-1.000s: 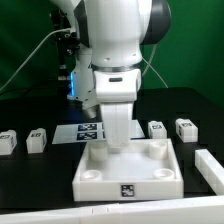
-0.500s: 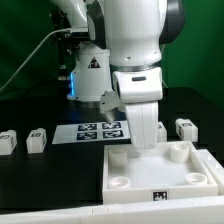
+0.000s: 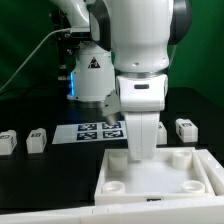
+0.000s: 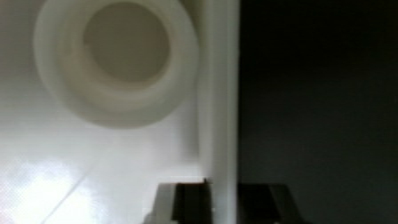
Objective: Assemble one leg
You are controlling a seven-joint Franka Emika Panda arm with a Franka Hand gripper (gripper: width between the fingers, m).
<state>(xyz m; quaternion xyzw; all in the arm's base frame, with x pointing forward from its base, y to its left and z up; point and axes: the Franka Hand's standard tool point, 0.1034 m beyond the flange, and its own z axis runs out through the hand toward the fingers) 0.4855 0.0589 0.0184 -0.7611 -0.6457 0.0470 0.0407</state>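
Observation:
My gripper (image 3: 140,150) is shut on the far rim of the large flat white board with round corner sockets (image 3: 160,178), which lies at the front right of the exterior view. In the wrist view the board's thin rim (image 4: 217,120) runs between my dark fingers (image 4: 185,205), with one round socket (image 4: 121,60) beside it. The legs are small white tagged blocks on the black table. Two legs (image 3: 8,141) (image 3: 36,139) stand at the exterior view's left and two legs stand at its right. The arm hides the table behind the gripper.
The marker board (image 3: 98,130) lies flat behind the socket board, just left of my gripper. A white strip (image 3: 50,214) runs along the front edge of the table. Cables hang at the back left.
My gripper has moved toward the exterior view's right, dragging the socket board with it. The board now reaches the white bar at the frame's right edge.

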